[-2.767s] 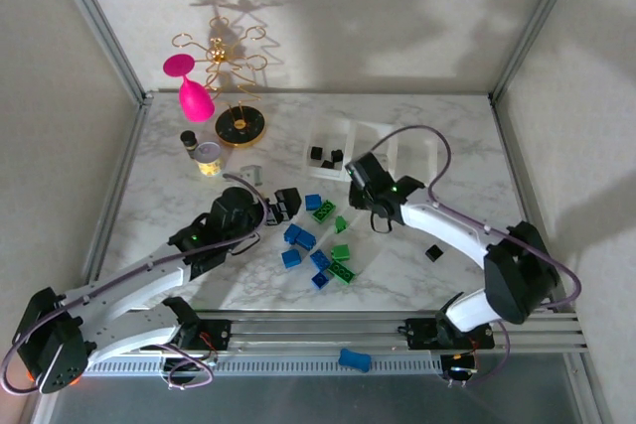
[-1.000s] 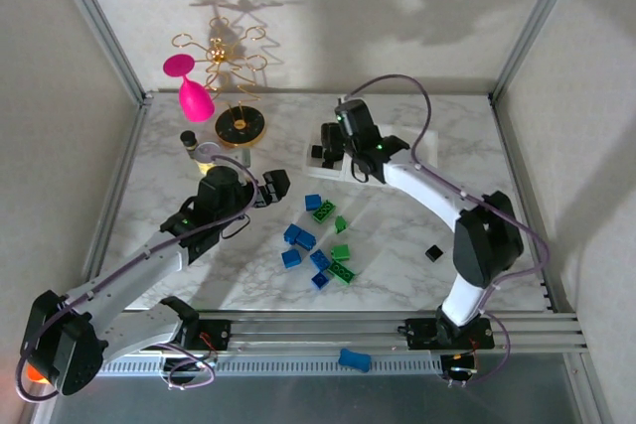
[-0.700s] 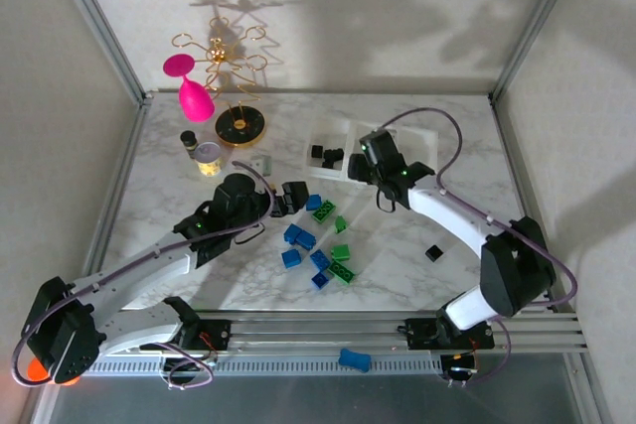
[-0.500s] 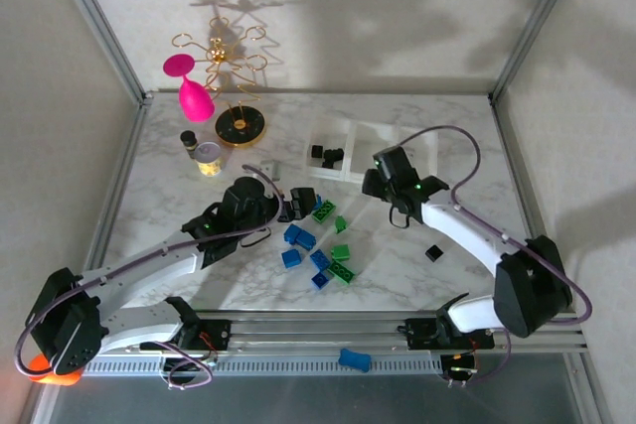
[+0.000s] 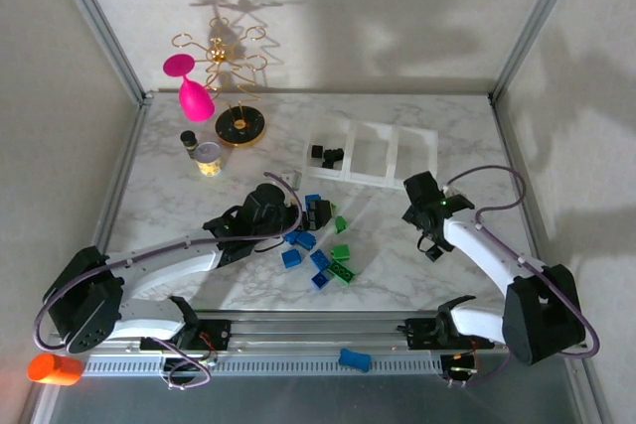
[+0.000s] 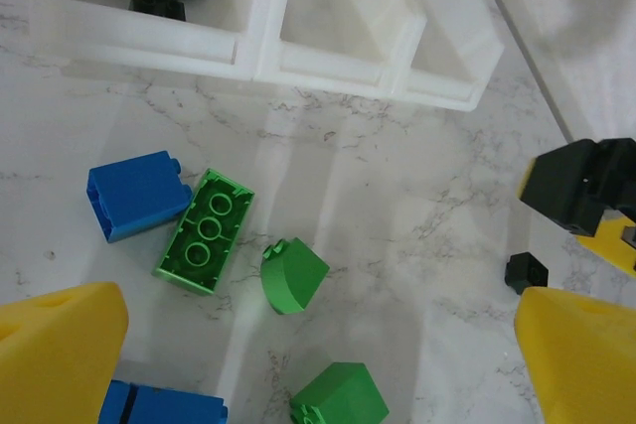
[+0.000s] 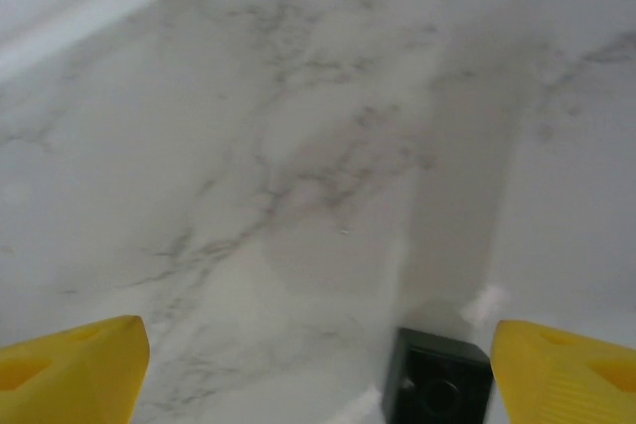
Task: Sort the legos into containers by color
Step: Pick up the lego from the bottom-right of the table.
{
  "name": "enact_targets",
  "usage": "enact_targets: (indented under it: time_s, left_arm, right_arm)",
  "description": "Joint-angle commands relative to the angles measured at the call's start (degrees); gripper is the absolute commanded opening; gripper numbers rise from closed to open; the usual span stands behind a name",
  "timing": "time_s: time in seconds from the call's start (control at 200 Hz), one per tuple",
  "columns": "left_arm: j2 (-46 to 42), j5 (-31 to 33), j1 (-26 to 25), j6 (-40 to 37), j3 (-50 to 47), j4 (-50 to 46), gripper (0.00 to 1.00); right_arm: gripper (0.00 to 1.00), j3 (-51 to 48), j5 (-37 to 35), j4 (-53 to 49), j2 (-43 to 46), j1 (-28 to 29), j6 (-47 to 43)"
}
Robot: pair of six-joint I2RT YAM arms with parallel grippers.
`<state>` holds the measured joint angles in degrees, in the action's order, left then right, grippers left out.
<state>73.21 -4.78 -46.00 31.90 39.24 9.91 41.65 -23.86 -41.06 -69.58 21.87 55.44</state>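
Observation:
Blue and green legos lie scattered mid-table. My left gripper hovers open at the pile's left edge. In the left wrist view, my open left gripper frames a curved green lego, a square green lego, a green oblong and a blue brick. The white tray stands behind, with black legos in its left compartment. My right gripper hangs open over a lone black lego. The black lego lies between the fingers of my right gripper, nearer the right one.
A gold wire stand, a pink goblet, a yellow-labelled jar and a small dark bottle stand at the back left. An orange cylinder and a blue brick lie off the table in front.
My right arm has pulled back from the tray's left compartment, swung right and come down over the lone black lego. My left arm has slid right to the pile.

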Motion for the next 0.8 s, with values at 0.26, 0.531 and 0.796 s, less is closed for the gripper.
enact_targets:
  time_s: [0.26,0.531,0.796]
  left_arm:
    - [1.28,-0.21,-0.32,-4.83,3.03,-0.37,1.0]
    - [1.48,-0.04,-0.32,-4.01,2.95,-0.12,1.0]
    - [2.11,-0.67,-0.3,-3.07,3.03,-0.33,1.0]
  right_arm:
    - [0.92,-8.52,3.43,-3.93,4.78,-0.47,15.31]
    - [0.8,-9.46,5.19,1.55,2.33,-0.35,13.0]
    - [0.62,-11.44,4.77,4.29,2.44,-0.33,11.03]
